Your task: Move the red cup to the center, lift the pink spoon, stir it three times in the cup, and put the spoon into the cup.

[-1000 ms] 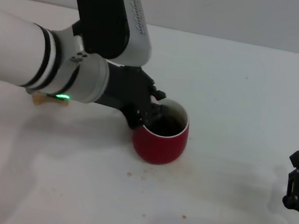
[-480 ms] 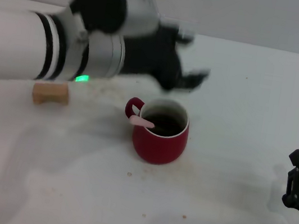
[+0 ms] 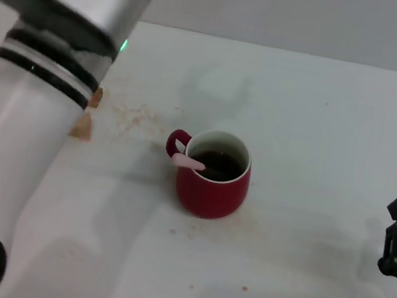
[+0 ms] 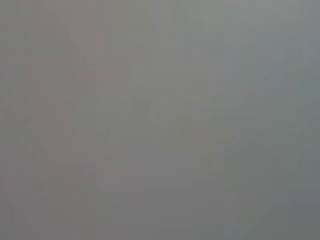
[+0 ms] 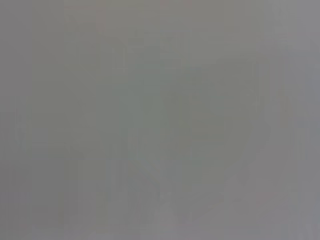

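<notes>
Spoon (image 3: 187, 162) in red cup (image 3: 212, 184), tan block (image 3: 83, 125) behind left arm (image 3: 28, 129); left claw opening, right claw state can't tell.

1. The red cup (image 3: 211, 185) is a squat, rounded, dark red mug with a white inner wall and a loop handle. It stands upright on the white bench, about midway between the left and right edges and roughly midway from near edge to far edge. Its handle points toward the left edge. Dark liquid fills the lower part of the inside.

2. The pink spoon (image 3: 190, 162) is small and slim, with a pale pink handle. It sits in the cup, leaning on the rim on the handle side; its handle end pokes out just over the rim, while its lower end is in the dark liquid, bowl hidden.
</notes>
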`<state>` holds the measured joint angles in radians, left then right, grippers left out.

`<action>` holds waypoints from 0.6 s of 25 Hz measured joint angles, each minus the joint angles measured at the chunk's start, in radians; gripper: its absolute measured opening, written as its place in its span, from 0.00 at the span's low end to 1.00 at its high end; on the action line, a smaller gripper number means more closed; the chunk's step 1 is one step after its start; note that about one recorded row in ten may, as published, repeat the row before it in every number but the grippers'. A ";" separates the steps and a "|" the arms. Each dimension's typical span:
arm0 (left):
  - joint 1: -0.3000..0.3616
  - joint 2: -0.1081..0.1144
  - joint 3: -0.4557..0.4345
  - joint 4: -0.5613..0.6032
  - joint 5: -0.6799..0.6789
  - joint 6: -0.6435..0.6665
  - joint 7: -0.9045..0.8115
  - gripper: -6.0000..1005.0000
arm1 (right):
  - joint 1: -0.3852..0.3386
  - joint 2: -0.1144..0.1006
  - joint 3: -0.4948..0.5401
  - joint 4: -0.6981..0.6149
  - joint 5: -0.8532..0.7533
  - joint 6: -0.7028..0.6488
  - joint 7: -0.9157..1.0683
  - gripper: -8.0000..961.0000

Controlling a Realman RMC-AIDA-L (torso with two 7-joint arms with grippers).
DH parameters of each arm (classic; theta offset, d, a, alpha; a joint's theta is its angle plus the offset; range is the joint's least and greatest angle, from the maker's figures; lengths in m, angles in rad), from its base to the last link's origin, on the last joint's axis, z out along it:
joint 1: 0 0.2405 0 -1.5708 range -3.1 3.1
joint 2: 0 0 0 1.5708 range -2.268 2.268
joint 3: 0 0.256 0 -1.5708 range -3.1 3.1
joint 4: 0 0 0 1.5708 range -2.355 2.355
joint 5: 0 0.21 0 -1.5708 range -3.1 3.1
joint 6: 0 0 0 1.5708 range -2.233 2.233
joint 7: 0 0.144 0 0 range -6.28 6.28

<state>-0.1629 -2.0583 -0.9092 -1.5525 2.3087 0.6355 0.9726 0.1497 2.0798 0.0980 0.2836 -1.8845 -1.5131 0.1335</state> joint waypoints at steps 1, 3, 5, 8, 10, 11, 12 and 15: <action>0.000 0.000 0.002 0.024 0.023 0.029 -0.072 0.82 | -0.001 0.000 0.003 -0.002 0.000 -0.001 0.000 0.01; 0.004 0.001 0.001 0.086 0.078 0.087 -0.230 0.83 | -0.001 0.000 0.004 -0.004 0.000 -0.001 -0.001 0.01; 0.011 0.001 -0.003 0.188 0.145 0.181 -0.411 0.83 | -0.001 0.001 0.005 -0.007 0.001 0.001 -0.001 0.01; 0.012 0.001 -0.016 0.370 0.210 0.347 -0.649 0.83 | -0.003 0.000 0.005 -0.015 0.001 0.001 -0.002 0.01; 0.007 -0.001 -0.037 0.489 0.219 0.398 -0.736 0.83 | -0.005 0.000 0.005 -0.018 0.001 0.000 -0.002 0.01; -0.007 -0.005 -0.061 0.616 0.217 0.414 -0.779 0.83 | -0.005 0.000 0.005 -0.020 0.001 0.000 -0.002 0.01; -0.015 -0.007 -0.072 0.680 0.215 0.418 -0.792 0.83 | -0.005 0.000 0.005 -0.024 0.001 0.000 -0.002 0.01; -0.036 -0.010 -0.084 0.822 0.212 0.459 -0.827 0.83 | -0.004 0.000 0.005 -0.032 0.001 0.001 -0.002 0.01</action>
<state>-0.1988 -2.0684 -0.9936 -0.7308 2.5203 1.0948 0.1459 0.1454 2.0796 0.1029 0.2514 -1.8836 -1.5122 0.1312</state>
